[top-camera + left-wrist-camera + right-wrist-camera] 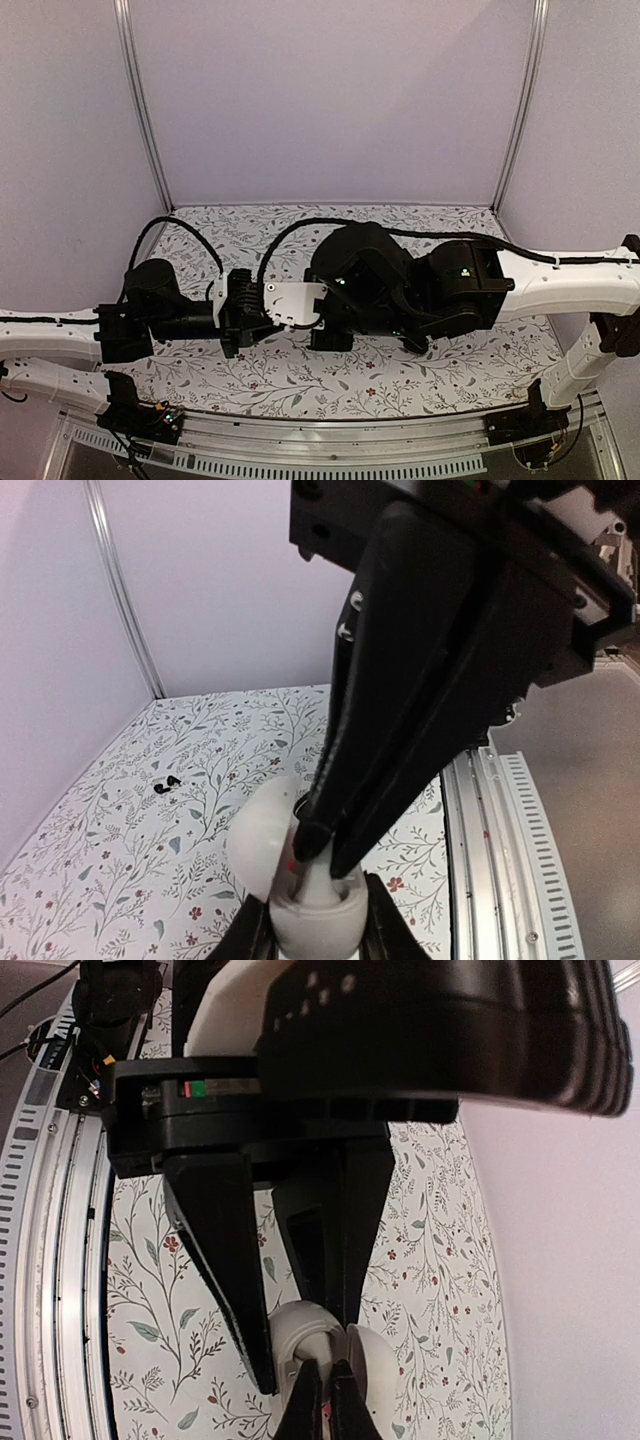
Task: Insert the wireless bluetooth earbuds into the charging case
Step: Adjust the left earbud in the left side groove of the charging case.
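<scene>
My left gripper (312,925) is shut on the base of the white charging case (312,912), holding it above the floral mat with its lid (260,842) swung open to the left. From above, my right gripper (322,855) is shut, its tips down in the case's opening. In the right wrist view the right gripper (325,1400) shows the same shut tips at the case (300,1328), beside the lid (378,1370). No earbud shows between them. Two tiny dark earbuds lie on the mat to the far left. Arms hide the case in the top view.
The floral mat (400,385) covers the table. Lilac walls and metal corner posts (145,120) close it in. A slotted metal rail (500,860) runs along the near edge. Both arms crowd the middle of the table, with black cables arching over them.
</scene>
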`<action>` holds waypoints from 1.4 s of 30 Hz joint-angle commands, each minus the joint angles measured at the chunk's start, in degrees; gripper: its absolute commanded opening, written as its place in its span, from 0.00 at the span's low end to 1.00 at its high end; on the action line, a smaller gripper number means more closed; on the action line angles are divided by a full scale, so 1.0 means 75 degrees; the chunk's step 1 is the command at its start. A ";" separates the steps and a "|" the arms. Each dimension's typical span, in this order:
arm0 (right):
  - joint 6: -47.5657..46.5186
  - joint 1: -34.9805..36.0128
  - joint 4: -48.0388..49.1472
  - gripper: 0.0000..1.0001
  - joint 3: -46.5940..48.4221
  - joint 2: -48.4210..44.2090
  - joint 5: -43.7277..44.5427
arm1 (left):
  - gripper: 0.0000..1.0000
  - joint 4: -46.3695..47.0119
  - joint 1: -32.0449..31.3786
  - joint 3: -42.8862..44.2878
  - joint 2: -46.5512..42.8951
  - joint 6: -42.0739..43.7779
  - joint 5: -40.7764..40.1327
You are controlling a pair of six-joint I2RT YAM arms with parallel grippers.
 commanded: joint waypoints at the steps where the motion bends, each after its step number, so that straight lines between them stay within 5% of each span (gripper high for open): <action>1: 0.0184 -0.0037 0.0192 0.00 -0.0256 -0.0237 -0.0008 | 0.00 0.1021 -0.0106 -0.0104 -0.0237 -0.0193 -0.0047; 9: 0.0163 -0.0036 0.0952 0.00 -0.0638 -0.0627 0.0015 | 0.00 0.1402 -0.0021 -0.0175 -0.0249 -0.0491 0.0037; 33: -0.0194 0.0125 0.0513 0.00 -0.0649 -0.0322 -0.0642 | 0.00 0.1908 0.0398 -0.0364 -0.0440 -0.0964 0.0608; 42: -0.0165 0.0125 0.0667 0.14 -0.0361 -0.0569 -0.0495 | 0.00 0.1891 0.0405 -0.0369 -0.0301 -0.0900 0.0665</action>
